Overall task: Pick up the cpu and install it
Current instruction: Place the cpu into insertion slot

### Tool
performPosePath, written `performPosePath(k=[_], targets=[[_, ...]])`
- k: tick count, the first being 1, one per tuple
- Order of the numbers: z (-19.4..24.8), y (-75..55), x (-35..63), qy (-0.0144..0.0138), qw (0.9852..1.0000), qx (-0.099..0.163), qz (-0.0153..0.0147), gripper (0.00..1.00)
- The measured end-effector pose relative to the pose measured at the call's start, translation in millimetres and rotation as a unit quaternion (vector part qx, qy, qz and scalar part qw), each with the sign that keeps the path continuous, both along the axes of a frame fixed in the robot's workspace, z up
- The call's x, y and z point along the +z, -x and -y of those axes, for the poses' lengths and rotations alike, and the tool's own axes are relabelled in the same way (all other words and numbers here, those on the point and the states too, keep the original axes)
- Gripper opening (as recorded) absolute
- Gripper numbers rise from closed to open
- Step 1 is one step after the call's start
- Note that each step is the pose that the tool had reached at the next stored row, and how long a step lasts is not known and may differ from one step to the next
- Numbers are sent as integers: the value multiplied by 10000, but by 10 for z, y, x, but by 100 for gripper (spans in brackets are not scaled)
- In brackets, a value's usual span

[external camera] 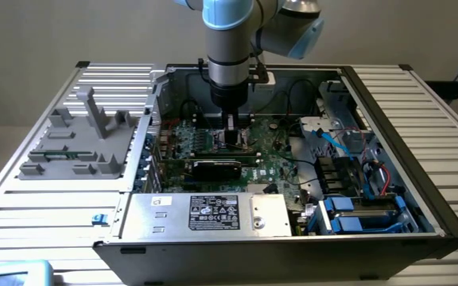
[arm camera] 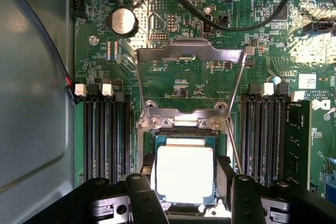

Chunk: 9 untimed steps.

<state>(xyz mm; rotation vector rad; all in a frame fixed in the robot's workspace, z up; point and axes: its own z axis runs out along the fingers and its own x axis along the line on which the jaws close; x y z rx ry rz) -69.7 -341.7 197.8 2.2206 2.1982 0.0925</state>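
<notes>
Slatted grey table (external camera: 62, 205) bears one open computer case (external camera: 253, 262); inside, one gripper (external camera: 234, 138) appears clamped, two fingers (arm camera: 224, 169) on opposite edges, around the single cpu (arm camera: 185, 174), at the motherboard socket (arm camera: 181, 123) between two memory-slot banks (arm camera: 107, 135).

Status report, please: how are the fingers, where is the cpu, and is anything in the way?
Both fingers closed on the cpu. It sits at the open socket. The load plate is raised, clear of it.
</notes>
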Motion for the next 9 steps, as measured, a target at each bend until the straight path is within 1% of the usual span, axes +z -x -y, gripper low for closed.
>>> performPosePath(k=[9], targets=[[0,-3,-8,0,10000,-1,0,55]])
